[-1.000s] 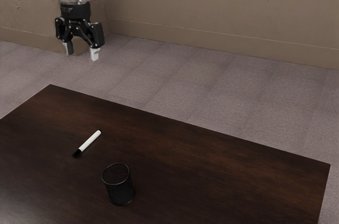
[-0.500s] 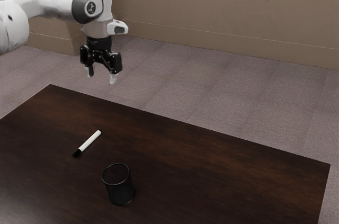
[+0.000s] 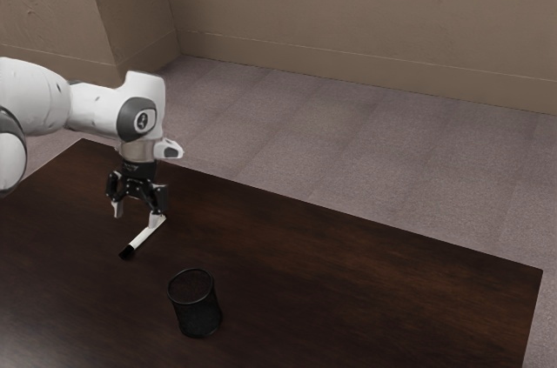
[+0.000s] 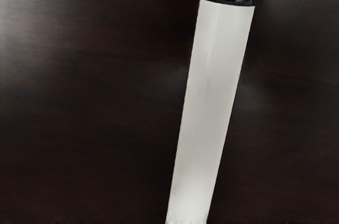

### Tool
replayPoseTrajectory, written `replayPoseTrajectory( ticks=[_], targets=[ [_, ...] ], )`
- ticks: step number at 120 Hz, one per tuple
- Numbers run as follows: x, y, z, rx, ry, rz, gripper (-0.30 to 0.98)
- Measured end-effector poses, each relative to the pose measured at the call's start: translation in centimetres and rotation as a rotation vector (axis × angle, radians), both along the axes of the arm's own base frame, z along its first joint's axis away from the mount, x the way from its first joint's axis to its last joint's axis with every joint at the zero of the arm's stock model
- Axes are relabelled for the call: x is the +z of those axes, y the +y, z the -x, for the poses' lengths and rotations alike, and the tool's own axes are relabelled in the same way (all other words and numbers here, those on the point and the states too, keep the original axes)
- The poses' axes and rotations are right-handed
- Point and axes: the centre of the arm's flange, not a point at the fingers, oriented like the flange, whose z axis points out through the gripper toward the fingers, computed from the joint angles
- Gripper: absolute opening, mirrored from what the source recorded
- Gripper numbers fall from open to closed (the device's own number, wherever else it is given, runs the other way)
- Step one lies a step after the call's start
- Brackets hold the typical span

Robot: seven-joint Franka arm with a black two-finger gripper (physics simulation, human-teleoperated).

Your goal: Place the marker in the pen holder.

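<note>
In the exterior view my gripper (image 3: 137,218) is open, low over the table, with its fingertips spread above and beside the far end of the marker. The white marker (image 3: 146,234) lies flat, its black cap pointing to the exterior view's lower left; one fingertip overlaps its other end. The wrist view has the white marker (image 4: 212,102) large and close under my hand, with a short black end piece. A black mesh pen holder (image 3: 197,305) stands upright, apart from the marker and nearer the camera.
The dark wooden table (image 3: 348,272) extends to the exterior view's right of the pen holder. Its far edge runs behind my gripper, with carpeted floor (image 3: 348,133) and a beige wall beyond.
My hand has come down from above the floor beyond the table's far edge to just over the marker. The fingers remain apart. The marker and pen holder have not visibly moved.
</note>
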Motion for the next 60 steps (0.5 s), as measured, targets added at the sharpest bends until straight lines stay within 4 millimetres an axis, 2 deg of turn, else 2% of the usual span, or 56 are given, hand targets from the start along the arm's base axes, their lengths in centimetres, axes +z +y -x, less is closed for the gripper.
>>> replayPoseTrajectory(
  ticks=[32,60],
  targets=[
    [-2.8,-0.8,1.5,-0.043,-0.03,0.044,0.69],
    [-4.2,-0.5,4.0,-0.052,0.011,0.073,0.68]
  ],
)
